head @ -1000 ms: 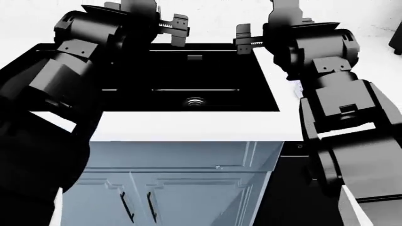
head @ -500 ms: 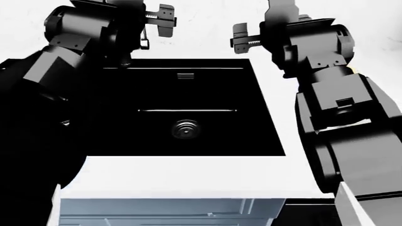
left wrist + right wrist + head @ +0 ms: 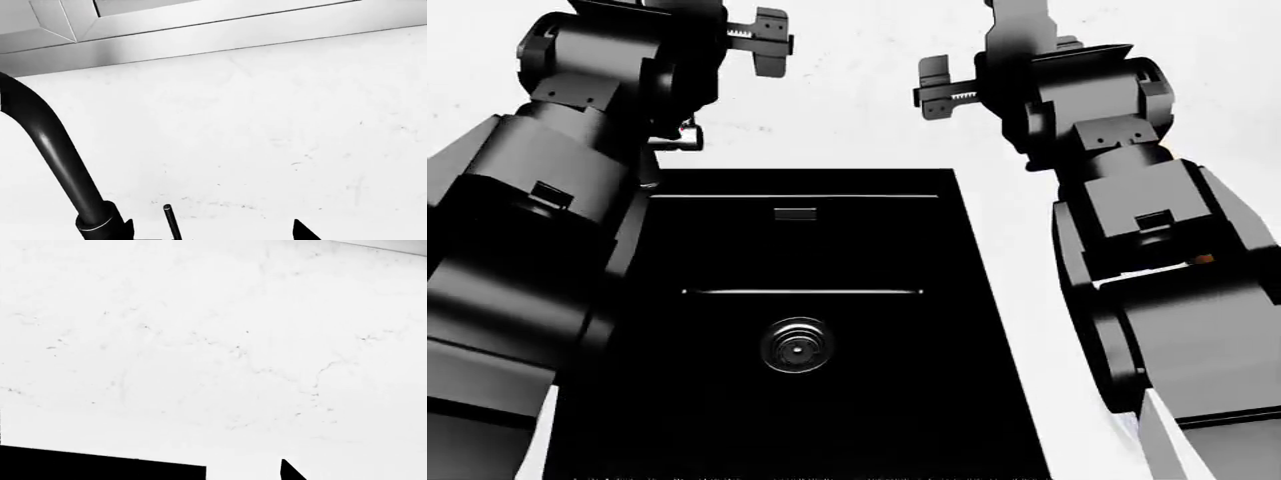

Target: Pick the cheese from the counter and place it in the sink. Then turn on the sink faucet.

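Since a second ago our view has closed on the sink [image 3: 814,400]; both arms raised; whether either hand grips, we cannot tell; cheese unseen

The sink [image 3: 814,300] sits in the middle of the head view, sunk into the surface [image 3: 1028,250], which runs along its right side and behind it. A drain [image 3: 797,345] lies in the sink's floor. Behind the sink rises the wall [image 3: 854,100]. The faucet [image 3: 57,155] stands before that wall, its lever [image 3: 172,222] just beside its base. Both arms reach over the sink, one on each side.
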### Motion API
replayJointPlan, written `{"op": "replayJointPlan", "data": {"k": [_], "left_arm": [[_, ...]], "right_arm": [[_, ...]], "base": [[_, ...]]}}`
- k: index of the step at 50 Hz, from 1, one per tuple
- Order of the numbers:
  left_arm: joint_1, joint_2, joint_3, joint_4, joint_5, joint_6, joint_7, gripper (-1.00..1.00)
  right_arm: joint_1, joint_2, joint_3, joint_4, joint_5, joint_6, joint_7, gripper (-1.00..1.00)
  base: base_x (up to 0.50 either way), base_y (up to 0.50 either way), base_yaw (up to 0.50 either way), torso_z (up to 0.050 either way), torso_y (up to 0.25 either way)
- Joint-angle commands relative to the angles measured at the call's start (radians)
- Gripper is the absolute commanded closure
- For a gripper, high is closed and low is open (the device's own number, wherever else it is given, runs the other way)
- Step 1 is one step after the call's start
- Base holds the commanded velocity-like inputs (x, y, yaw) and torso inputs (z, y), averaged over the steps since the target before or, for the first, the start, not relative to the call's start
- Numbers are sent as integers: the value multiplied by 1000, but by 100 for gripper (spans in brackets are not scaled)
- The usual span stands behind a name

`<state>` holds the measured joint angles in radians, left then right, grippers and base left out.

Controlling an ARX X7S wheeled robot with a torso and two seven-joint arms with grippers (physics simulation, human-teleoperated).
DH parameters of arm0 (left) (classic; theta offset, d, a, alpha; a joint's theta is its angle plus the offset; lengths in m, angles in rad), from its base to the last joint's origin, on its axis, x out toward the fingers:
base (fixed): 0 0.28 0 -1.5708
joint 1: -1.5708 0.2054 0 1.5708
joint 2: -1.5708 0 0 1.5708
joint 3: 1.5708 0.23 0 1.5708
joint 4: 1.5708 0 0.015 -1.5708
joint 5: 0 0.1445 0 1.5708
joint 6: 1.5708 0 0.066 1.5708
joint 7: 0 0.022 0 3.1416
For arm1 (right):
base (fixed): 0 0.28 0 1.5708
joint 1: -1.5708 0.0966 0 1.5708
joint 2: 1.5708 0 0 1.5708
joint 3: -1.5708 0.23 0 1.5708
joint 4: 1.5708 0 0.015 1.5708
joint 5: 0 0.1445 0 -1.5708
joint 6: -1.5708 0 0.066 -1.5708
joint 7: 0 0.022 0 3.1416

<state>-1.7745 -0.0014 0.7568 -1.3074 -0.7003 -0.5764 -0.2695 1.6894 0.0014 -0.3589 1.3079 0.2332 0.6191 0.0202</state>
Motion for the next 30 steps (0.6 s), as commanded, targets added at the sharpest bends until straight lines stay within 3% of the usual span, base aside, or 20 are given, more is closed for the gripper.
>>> {"op": "replayJointPlan", "data": {"k": [1,6,17,24,30], "left_arm": [[4,1,-48,-1,53,-7,5,-100],[4,1,-86,-1,94,-12,11,-100],[8,1,-133,-1,144,-18,17,-100],[2,1,-151,-1,158,-24,21,-100],[3,1,-174,-1,183,-25,24,-100]], "right_arm": [[-1,0,1,1,-3,-1,-3,-100],[-2,-1,-54,1,35,-2,9,-100],[-6,1,-24,1,29,-21,-11,-100],[-9,-1,-41,1,8,-4,18,-100],[-9,1,-25,1,13,-7,15,-100]], "base": [[500,-98,0,0,0],[500,-33,0,0,0],[500,0,0,0,2],[0,19,0,0,0],[0,417,0,0,0]]}}
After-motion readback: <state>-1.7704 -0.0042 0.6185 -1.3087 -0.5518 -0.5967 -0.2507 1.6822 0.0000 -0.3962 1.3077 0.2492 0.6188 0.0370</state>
